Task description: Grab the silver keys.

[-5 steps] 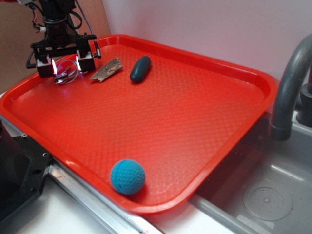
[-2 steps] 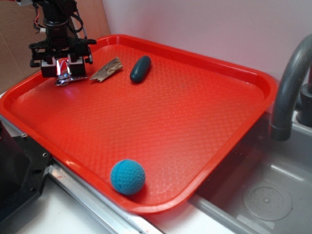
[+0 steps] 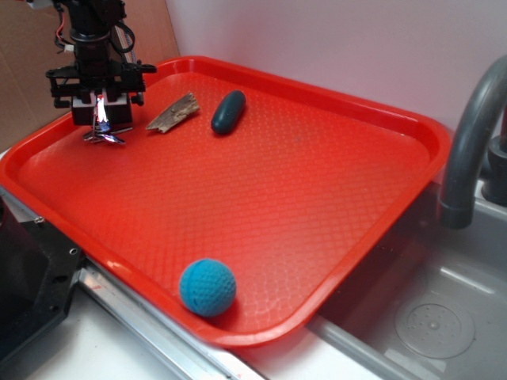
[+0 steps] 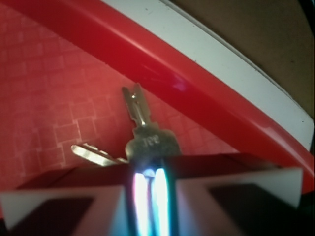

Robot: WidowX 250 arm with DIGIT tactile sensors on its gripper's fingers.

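A big red tray (image 3: 333,142) sits beside a grey sink (image 3: 444,317) with a dark curved tap (image 3: 467,142). A blue ball (image 3: 207,287) rests near the tray's front edge. Far back, a brown bit of wood (image 3: 173,113) lies just beside a dark green oval thing (image 3: 228,112).

The gripper (image 3: 101,119) is showing as a black assembly: a wide black crossbar with two blocky black fingers (image 3: 81,109) hanging under it, pale glossy pads glinting between them. Above, toward twelve o'clock, a dark cylindrical arm (image 3: 89,32) is rising with black cables and thin red wires looping beside it. In the wrist view the fingers (image 4: 64,196) are appearing dark with whitish edges.
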